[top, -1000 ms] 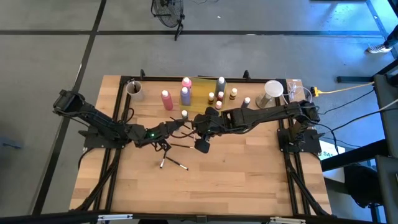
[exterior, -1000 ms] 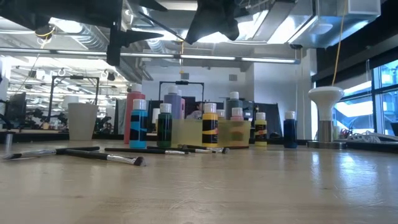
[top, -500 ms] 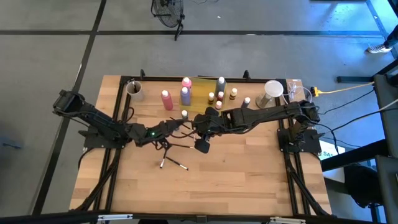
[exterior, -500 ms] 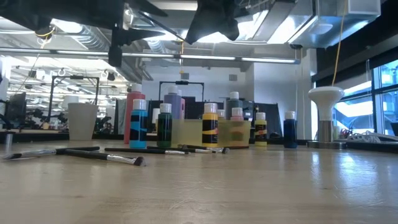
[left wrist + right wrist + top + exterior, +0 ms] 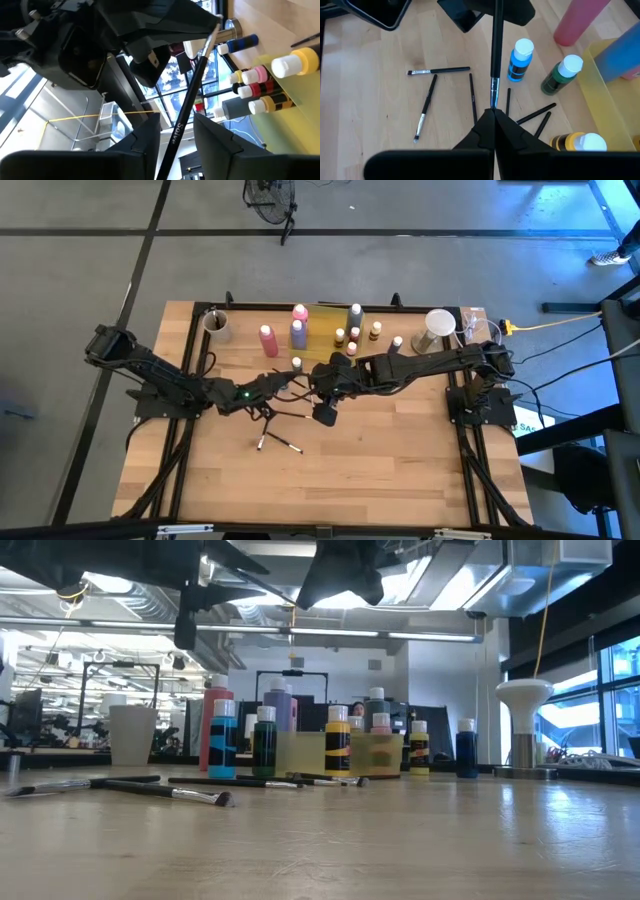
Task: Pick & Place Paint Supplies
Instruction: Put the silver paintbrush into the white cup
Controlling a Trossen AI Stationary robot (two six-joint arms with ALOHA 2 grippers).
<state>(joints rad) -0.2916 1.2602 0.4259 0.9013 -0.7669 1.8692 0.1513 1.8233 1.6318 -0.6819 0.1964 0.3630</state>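
Midair, right gripper (image 5: 493,114) fingers clamped on brush (image 5: 495,55), left gripper (image 5: 177,131) fingers narrowly straddling it.

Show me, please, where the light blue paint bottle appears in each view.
High view: light blue paint bottle is mostly hidden under the left gripper, just below the tall bottles.
Low view: left of centre, beside the green bottle.
Left wrist view: not in it.
Right wrist view: next to the green bottle.
Shared landmark: the translucent yellow tray nearby.
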